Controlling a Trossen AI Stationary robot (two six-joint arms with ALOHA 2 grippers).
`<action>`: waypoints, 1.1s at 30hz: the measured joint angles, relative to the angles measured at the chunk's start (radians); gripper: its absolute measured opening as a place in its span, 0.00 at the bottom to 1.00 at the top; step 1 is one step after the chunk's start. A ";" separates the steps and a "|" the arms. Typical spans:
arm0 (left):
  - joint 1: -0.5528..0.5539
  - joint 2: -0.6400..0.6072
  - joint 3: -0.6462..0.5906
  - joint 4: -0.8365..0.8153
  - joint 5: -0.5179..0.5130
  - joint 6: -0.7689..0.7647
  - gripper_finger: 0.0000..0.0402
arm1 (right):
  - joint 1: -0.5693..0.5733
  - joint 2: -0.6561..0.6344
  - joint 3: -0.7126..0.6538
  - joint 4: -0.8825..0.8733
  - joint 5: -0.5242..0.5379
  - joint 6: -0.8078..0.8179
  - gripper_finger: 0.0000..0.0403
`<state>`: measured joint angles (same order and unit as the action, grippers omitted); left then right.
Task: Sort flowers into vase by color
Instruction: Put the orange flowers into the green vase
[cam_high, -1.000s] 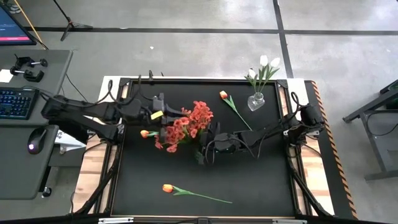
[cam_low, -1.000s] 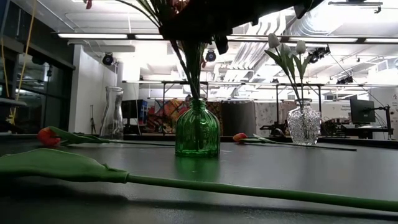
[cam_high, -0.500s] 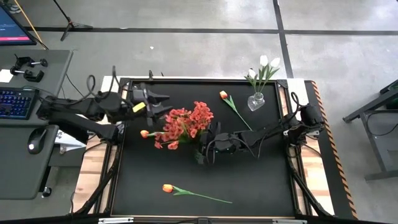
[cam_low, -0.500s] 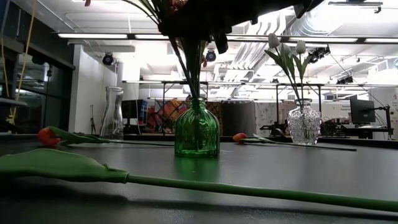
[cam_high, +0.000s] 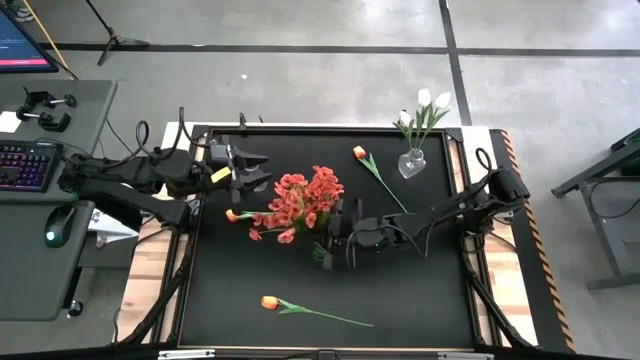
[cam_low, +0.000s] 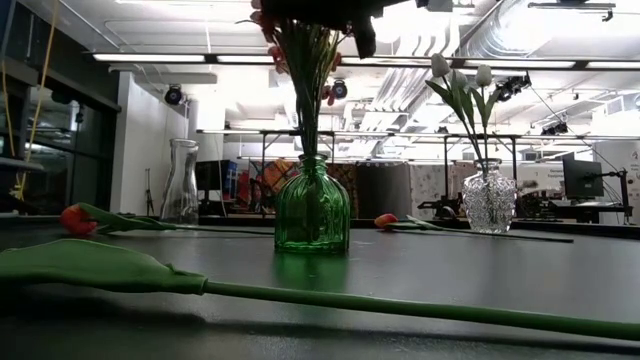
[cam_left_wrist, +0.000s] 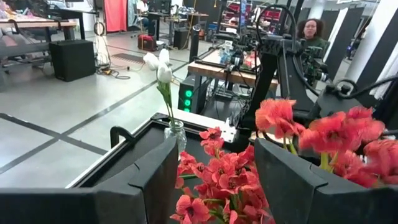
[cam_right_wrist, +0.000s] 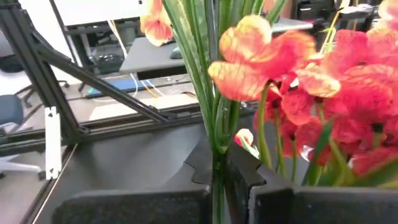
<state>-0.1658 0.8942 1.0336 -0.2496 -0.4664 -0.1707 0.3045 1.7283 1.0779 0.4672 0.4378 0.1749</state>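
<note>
A bunch of red-orange flowers (cam_high: 300, 200) stands with its stems in a green glass vase (cam_low: 312, 215) at mid-table. My right gripper (cam_right_wrist: 217, 177) is shut on the stems just above the vase. My left gripper (cam_high: 258, 170) hangs open to the far left of the blossoms, touching nothing. White tulips (cam_high: 425, 105) stand in a clear vase (cam_high: 411, 163) at the far right. Orange tulips lie on the mat at the far right (cam_high: 375, 175), at the left (cam_high: 232, 215) and near the front edge (cam_high: 300, 308). My right gripper pinches the bundle of green stems (cam_right_wrist: 216, 140) between its two fingers, below the blossoms. The fingers come level from the table's right and lie across the stems. The stems stand nearly upright, their lower ends inside the green vase's neck (cam_low: 310, 165); the vase rests on the mat.
An empty clear vase (cam_low: 180, 180) stands at the far left of the mat. The long stem of the nearest orange tulip (cam_low: 400, 308) runs along the front. A desk with a keyboard (cam_high: 25, 165) and mouse lies left of the table. A person (cam_left_wrist: 311, 31) shows far behind.
My left gripper has opened, let go of the red-orange blossoms and drawn back toward the table's far left. The bunch, held by my right gripper, now stands straighter in the green vase, which has slid a little to the left.
</note>
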 joint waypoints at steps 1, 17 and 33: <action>0.000 0.001 0.000 0.001 0.000 0.000 0.50 | 0.004 0.000 0.000 -0.010 0.006 0.000 0.00; 0.000 0.003 0.000 0.016 0.000 0.008 0.50 | 0.039 0.001 -0.275 0.492 0.139 0.070 0.00; 0.002 0.008 0.000 0.006 -0.019 0.027 0.50 | 0.034 0.002 -0.275 0.455 0.103 0.015 0.00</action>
<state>-0.1638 0.9020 1.0336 -0.2436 -0.4858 -0.1440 0.3386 1.7298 0.8024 0.9227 0.5411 0.1902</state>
